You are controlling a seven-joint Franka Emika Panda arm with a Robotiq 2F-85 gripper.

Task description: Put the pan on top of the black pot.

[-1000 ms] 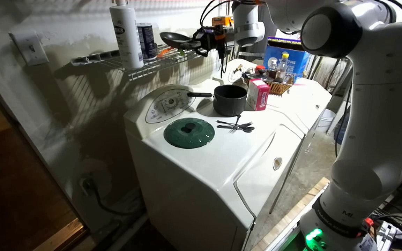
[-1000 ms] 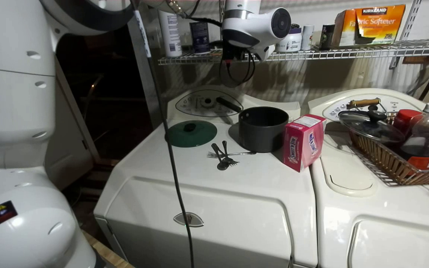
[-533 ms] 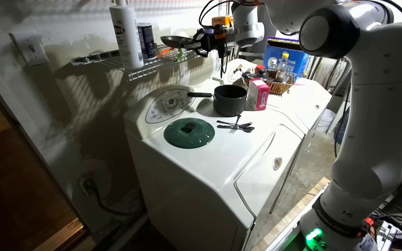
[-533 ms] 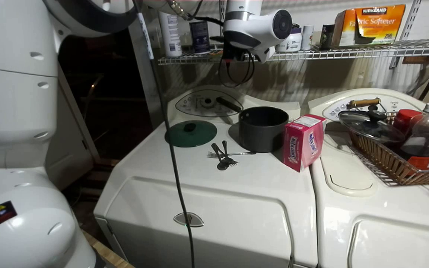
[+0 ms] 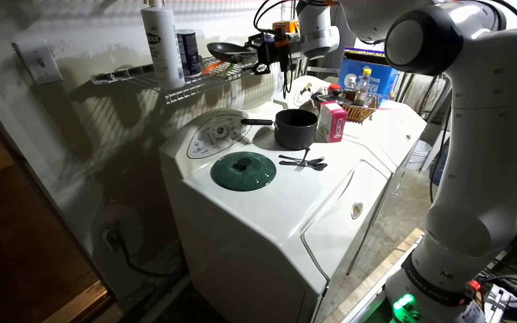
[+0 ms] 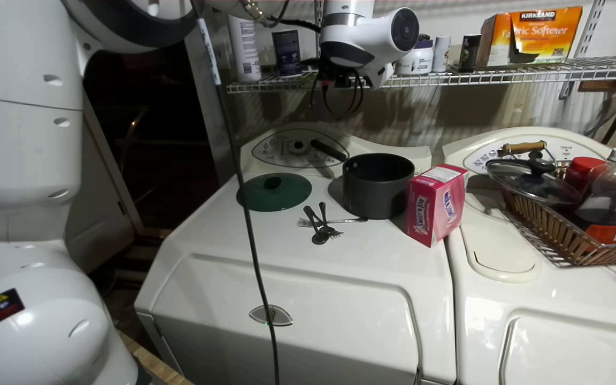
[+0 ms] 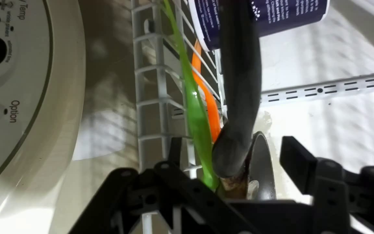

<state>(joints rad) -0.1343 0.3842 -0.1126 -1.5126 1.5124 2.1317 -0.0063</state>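
Observation:
The pan [image 5: 225, 50], dark and shallow, is up at the wire shelf in an exterior view; whether it rests flat on the wires cannot be told. Its thick dark handle [image 7: 239, 81] runs up through the wrist view. My gripper [image 7: 235, 156] stands open around that handle, with a visible gap on each side. The same gripper [image 5: 255, 54] appears from the side in an exterior view, just at the handle. On the white machine below stands the black pot [image 5: 295, 134], upright and uncovered, its side handle pointing toward the control panel; in an exterior view the pot [image 6: 377, 187] shows its dark inside.
The wire shelf [image 7: 161, 97] also bears green [image 7: 196, 110] and orange [image 7: 211, 107] strips and a dark blue can [image 5: 189, 53]. A white bottle [image 5: 163, 47] stands nearby. Around the pot are a pink box [image 6: 436, 206], cutlery [image 6: 320, 224] and a green lid [image 6: 276, 191].
The gripper's fingers have spread apart from the pan's handle. The pan dipped and levelled half a second ago, and now tilts slightly again. The pot has not moved.

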